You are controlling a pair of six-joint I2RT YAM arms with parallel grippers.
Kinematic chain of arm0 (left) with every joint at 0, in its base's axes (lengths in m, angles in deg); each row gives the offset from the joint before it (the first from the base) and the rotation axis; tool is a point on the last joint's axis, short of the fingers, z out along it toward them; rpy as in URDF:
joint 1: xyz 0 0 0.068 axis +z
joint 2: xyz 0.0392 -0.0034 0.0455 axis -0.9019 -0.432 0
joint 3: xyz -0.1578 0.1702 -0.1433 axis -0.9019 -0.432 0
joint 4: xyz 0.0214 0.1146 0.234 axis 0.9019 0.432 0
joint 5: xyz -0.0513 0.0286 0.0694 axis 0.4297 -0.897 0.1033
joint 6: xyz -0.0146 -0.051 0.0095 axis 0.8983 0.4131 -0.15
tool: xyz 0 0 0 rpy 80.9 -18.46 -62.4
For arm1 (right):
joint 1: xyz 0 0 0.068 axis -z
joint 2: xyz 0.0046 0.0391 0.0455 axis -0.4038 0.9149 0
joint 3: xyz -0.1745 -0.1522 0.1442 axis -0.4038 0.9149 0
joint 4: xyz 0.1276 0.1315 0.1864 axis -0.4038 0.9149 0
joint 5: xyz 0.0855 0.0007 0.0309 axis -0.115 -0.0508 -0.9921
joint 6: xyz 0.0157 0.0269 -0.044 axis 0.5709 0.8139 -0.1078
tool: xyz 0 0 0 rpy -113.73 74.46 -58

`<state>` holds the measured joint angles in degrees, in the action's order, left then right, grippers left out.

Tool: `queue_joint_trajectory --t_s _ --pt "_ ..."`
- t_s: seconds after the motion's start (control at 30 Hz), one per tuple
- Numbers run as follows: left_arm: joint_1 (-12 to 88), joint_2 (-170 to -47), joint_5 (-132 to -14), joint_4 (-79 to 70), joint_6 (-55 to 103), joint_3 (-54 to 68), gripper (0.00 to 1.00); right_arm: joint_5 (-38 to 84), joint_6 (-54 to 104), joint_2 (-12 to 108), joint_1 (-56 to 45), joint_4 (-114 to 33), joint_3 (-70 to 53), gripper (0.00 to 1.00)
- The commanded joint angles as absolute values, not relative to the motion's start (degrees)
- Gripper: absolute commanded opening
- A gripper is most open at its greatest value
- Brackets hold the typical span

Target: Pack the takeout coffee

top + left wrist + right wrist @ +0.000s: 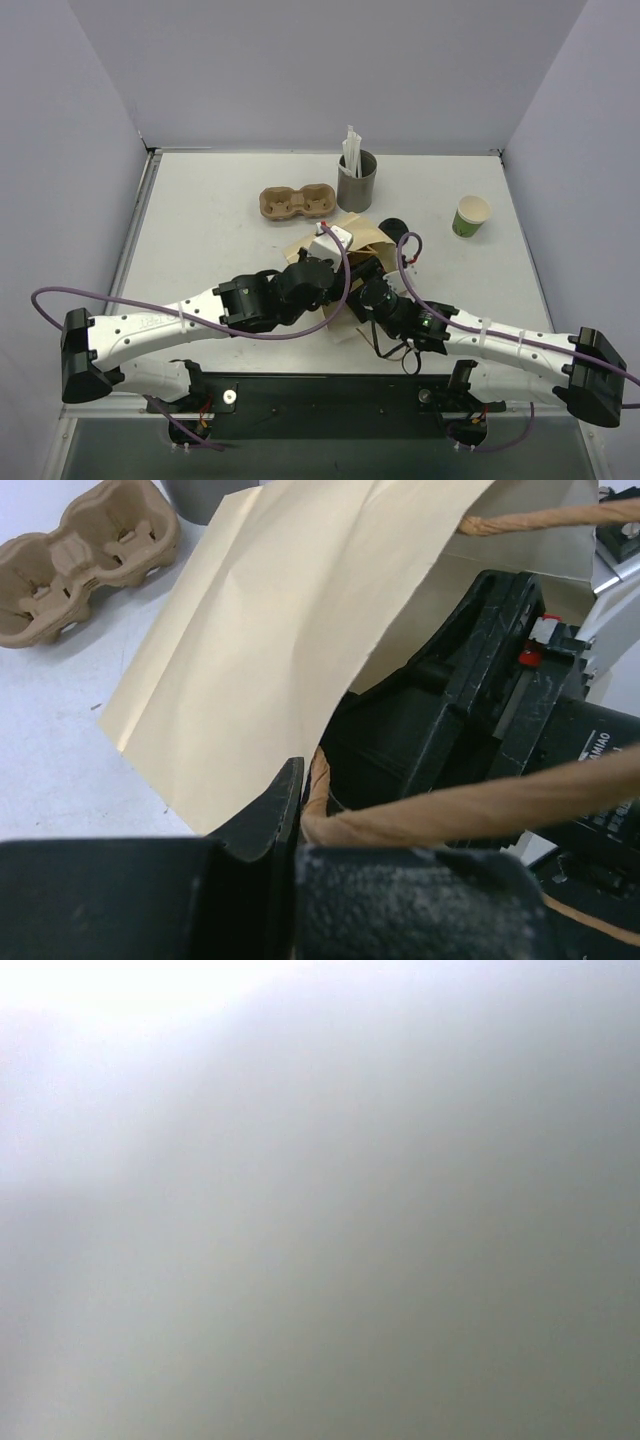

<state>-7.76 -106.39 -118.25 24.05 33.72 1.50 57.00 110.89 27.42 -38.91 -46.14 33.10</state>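
Observation:
The green paper cup (471, 215) stands open, with no lid on it, at the right of the table, away from both arms. A round black lid (394, 226) lies by the far right edge of the brown paper bag (352, 243). The bag lies at the table's middle and also shows in the left wrist view (270, 650). My left gripper (300, 800) is shut on the bag's twisted paper handle (450, 810). My right gripper (362, 288) reaches into the bag's mouth, its fingers hidden. The right wrist view is a blank grey blur.
A grey cylindrical cup with white straws (356, 178) stands behind the bag. A cardboard two-cup carrier (297, 203) lies to its left and also shows in the left wrist view (80, 550). Purple cables loop over both arms. Walls enclose the table.

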Motion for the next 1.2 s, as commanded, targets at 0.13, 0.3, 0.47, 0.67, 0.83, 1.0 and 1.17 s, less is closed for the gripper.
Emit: queue_joint_trajectory --t_s 0.13,0.3,0.47,0.67,0.83,1.0,1.17 --pt "-4.94 -99.15 -108.40 11.75 28.50 -2.97 0.00 57.74 110.56 30.34 -39.20 -52.81 34.32 0.59" --pt "-4.15 -97.74 -105.15 11.04 28.76 -4.73 0.00 58.89 109.34 31.31 -39.20 -52.81 33.96 0.59" --pt "-2.49 -95.45 -102.16 9.55 28.94 -7.63 0.00 59.68 108.10 33.25 -40.52 -51.94 32.56 0.58" --pt "-1.16 -96.50 -103.03 11.13 28.59 -6.67 0.00 59.94 106.18 33.07 -41.40 -52.20 32.12 0.57" --pt "-1.25 -98.34 -106.89 12.27 29.99 -5.96 0.00 61.08 103.36 32.81 -43.15 -49.49 29.67 0.57" --pt "-1.25 -101.33 -111.03 16.22 31.75 -2.36 0.00 63.19 100.99 32.37 -44.48 -46.32 27.81 0.57" --pt "-1.16 -102.21 -113.67 17.36 33.07 -1.22 0.00 65.21 99.49 31.75 -45.35 -42.27 25.18 0.57"
